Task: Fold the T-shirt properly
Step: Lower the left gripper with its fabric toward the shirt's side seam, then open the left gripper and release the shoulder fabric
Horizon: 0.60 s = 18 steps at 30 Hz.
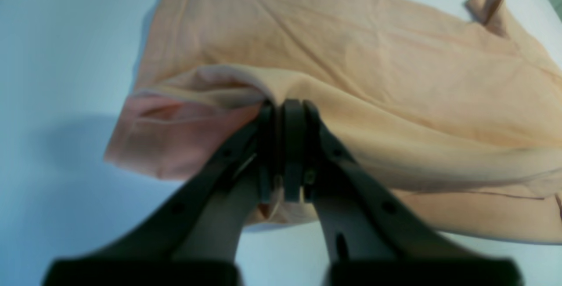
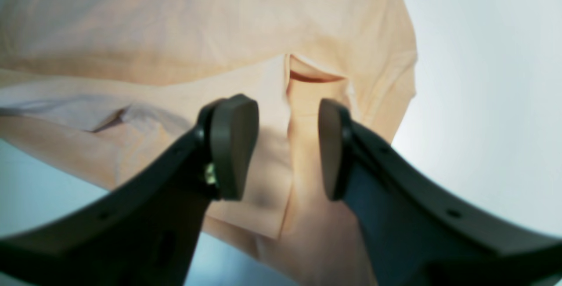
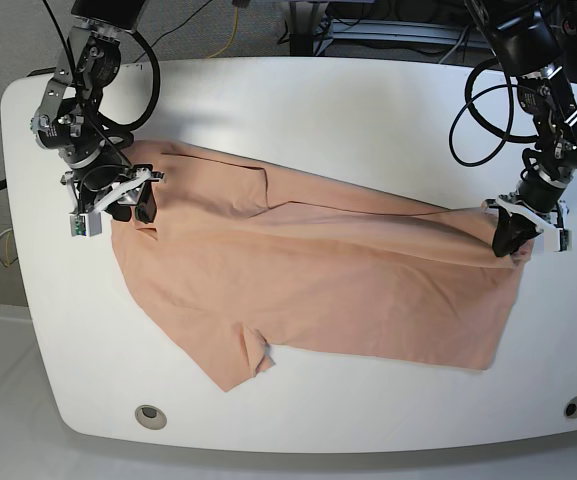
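Note:
The salmon T-shirt (image 3: 318, 280) lies spread across the white table (image 3: 318, 110), with its far edge folded over into a band. At the shirt's right end in the base view, my left gripper (image 3: 508, 243) is shut on a bunched fold of cloth; the left wrist view shows the jaws together on the T-shirt (image 1: 351, 57) at the gripper tip (image 1: 285, 106). My right gripper (image 3: 133, 205) stands over the shirt's left end. In the right wrist view this gripper (image 2: 287, 145) is open, and the T-shirt (image 2: 175, 22) lies beneath, not pinched.
Two round grommet holes (image 3: 149, 415) (image 3: 575, 407) sit near the table's front edge. Black cables (image 3: 468, 110) loop down from the arm at the back right. A sleeve (image 3: 253, 360) sticks out at the shirt's front left.

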Tool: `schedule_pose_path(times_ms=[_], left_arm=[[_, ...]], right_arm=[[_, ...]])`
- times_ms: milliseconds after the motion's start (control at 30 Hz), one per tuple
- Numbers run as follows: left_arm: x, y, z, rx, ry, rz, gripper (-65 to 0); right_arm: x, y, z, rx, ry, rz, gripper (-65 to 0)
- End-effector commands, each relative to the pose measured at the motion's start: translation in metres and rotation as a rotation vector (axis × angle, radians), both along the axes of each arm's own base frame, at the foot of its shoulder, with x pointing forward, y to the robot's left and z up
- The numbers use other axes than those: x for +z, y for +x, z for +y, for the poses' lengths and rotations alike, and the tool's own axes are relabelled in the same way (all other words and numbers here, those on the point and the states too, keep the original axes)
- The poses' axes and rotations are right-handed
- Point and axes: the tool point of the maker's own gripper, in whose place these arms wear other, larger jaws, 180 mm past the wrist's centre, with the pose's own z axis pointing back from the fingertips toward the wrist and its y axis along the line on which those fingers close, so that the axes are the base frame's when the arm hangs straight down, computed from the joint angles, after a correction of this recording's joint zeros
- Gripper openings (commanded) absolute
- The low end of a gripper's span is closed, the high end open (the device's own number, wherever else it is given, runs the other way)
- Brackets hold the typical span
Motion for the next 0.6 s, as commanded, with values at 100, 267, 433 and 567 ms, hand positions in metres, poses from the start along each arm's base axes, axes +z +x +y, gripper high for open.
schedule_pose_path(times_ms=[100, 267, 433, 567], left_arm=[[0.022, 0.010, 0.005, 0.006, 0.002, -0.076, -54.6], [0.023, 0.011, 0.004, 0.006, -0.003, -0.083, -40.5], [0.031, 0.018, 0.006, 0.012, -0.004, -0.106, -28.2], [0.036, 0.023, 0.003, 0.012, -0.014, -0.121, -25.0]], right_arm=[[0.016, 0.009, -0.002, 0.003, -0.009, -0.059, -39.4], [0.016, 0.009, -0.002, 0.004, -0.009, -0.059, -39.4], [0.016, 0.009, -0.002, 0.004, -0.009, -0.059, -39.4], [0.016, 0.009, -0.002, 0.004, -0.009, -0.059, -39.4]])
